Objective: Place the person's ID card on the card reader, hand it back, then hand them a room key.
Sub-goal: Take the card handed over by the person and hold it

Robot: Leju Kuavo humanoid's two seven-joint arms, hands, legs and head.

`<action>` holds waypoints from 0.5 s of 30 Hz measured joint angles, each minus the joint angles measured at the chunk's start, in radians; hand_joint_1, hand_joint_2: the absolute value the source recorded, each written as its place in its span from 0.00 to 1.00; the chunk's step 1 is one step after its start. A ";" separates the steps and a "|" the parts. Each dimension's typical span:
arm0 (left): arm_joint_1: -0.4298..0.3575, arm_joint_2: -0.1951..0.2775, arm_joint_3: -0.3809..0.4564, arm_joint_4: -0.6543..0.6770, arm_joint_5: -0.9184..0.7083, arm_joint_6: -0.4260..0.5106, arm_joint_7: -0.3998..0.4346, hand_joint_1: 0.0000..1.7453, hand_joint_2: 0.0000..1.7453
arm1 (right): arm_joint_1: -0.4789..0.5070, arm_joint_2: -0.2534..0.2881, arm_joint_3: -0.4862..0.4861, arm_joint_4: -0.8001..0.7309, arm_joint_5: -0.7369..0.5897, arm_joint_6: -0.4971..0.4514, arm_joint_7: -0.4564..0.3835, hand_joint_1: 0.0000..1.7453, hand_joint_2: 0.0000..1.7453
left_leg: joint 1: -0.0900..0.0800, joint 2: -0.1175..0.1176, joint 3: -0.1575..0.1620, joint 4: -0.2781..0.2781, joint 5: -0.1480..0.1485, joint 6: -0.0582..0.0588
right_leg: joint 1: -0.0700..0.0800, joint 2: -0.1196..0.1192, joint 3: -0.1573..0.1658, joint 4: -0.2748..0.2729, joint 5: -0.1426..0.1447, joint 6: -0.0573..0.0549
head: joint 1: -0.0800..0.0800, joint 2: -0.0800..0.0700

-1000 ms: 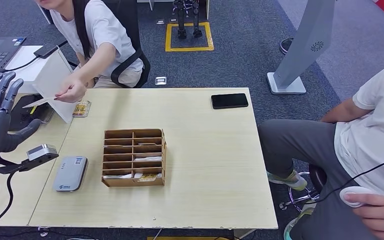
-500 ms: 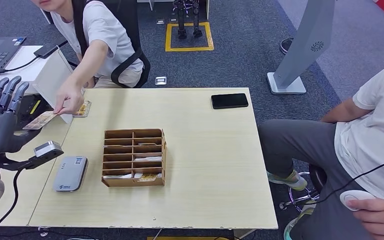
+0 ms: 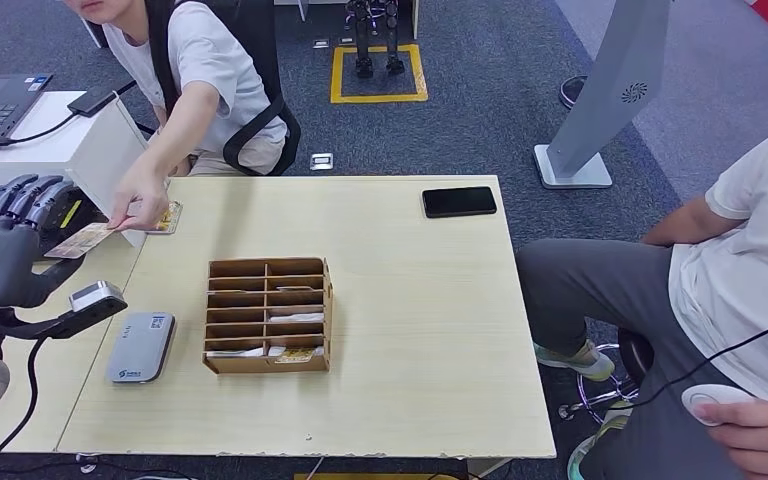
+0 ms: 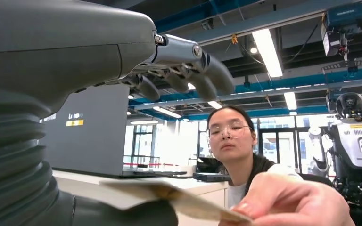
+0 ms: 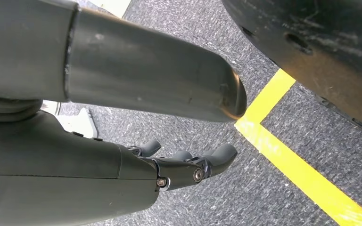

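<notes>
Head view: the person's hand [image 3: 143, 203] reaches from the table's ten o'clock corner and holds out the ID card [image 3: 82, 240] flat, so that its far end slides into the robot's left hand [image 3: 5, 250]. That hand waits palm-in, with fingers curling over the card and thumb beneath it, a posture suited to receiving. The card reader [image 3: 141, 346] lies at eight o'clock of the wooden rack [image 3: 268, 315], within easy reach for the next step.

Left wrist view: the ID card [image 4: 169, 195] rests on the thumb [image 4: 118, 214] while the fingers [image 4: 202, 75] arch well above it, not yet pressing down; the person's fingers pinch its near end.

Right wrist view: the right hand [image 5: 188, 165] hangs beside the body over the carpet, fingers loosely bent, holding nothing.
</notes>
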 joint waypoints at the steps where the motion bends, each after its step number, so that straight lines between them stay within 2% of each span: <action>1: 0.000 0.000 0.000 0.001 0.005 -0.002 -0.002 1.00 1.00 | 0.000 0.000 0.001 0.000 0.000 0.000 -0.002 0.00 0.00 | 0.000 0.000 0.000 0.000 0.000 0.000 | 0.000 0.000 0.000 0.000 0.000 0.000 | 0.000 0.000; 15: -0.003 0.000 -0.001 0.003 0.030 -0.008 -0.011 1.00 1.00 | 0.004 0.000 0.019 0.000 0.000 -0.013 -0.018 0.00 0.00 | 0.000 0.000 0.000 0.000 0.000 0.000 | 0.000 0.000 0.000 0.000 0.000 0.000 | 0.000 0.000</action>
